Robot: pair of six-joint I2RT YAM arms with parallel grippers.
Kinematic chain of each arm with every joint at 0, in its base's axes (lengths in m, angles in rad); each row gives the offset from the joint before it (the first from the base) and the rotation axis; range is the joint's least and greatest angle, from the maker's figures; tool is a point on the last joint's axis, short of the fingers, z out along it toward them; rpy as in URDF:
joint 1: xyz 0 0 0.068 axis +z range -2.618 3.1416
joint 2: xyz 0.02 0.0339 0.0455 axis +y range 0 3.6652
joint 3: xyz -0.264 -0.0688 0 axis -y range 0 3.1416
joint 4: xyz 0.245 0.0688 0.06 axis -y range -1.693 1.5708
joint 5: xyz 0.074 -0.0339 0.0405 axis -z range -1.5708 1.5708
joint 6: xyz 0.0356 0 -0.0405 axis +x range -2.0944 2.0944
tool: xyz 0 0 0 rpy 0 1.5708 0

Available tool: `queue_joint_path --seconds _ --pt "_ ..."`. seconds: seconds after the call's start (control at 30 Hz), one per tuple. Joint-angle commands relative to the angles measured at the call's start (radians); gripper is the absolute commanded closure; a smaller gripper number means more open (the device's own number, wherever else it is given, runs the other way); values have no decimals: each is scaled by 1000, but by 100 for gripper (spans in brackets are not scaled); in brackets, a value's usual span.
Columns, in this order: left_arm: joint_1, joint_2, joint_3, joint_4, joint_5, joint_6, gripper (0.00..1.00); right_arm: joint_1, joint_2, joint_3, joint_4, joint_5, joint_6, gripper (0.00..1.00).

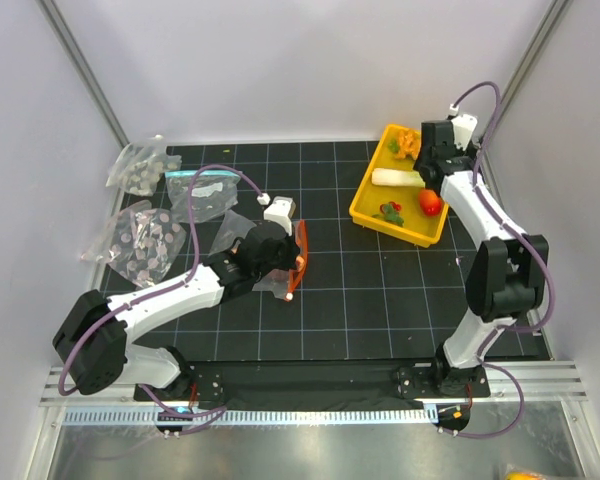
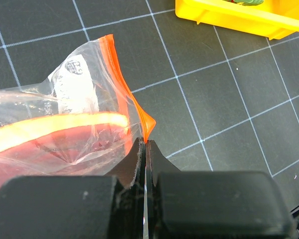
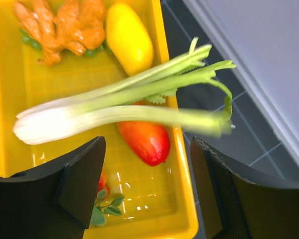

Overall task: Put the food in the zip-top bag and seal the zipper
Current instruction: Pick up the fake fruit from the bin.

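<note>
My left gripper [image 2: 145, 145] is clenched on the zipper [image 2: 120, 89] of the zip-top bag [image 2: 74, 99], mid-table, left of the yellow tray [image 3: 5, 124]; film looks limp and slippery, so the stiffer strip is the hold; right gripper [image 3: 147, 149] spread wide, empty, over the celery stalk [image 3: 114, 107]; probably light, rigid; I'd pinch mid-stem.

**Pale booth around a black gridded mat**

A black mat [image 1: 360, 320] ruled with thin white lines spreads beneath the left gripper [image 2: 145, 144] and the right gripper [image 3: 147, 147]. Beyond them and to either side rise plain pale walls [image 1: 300, 60], with grey metal struts [image 1: 80, 60] slanting up the far corners. Behind them, along the near edge, runs a silver rail [image 1: 310, 385]. The light is soft and even.
</note>
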Motion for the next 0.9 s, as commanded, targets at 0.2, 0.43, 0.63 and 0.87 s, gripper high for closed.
queue_joint_path --seconds 0.2,0.43,0.63,0.87 --pt "3 -38 22 24 19 -9 100 153 -6 -3 138 195 -289 40" --pt "2 -40 19 28 28 -17 100 138 125 69 2 107 -263 36" --pt "2 -9 33 24 46 -15 100 67 191 35 11 9 -223 19" --pt "2 -15 31 24 53 -18 100 23 283 72 -9 -18 -187 14"
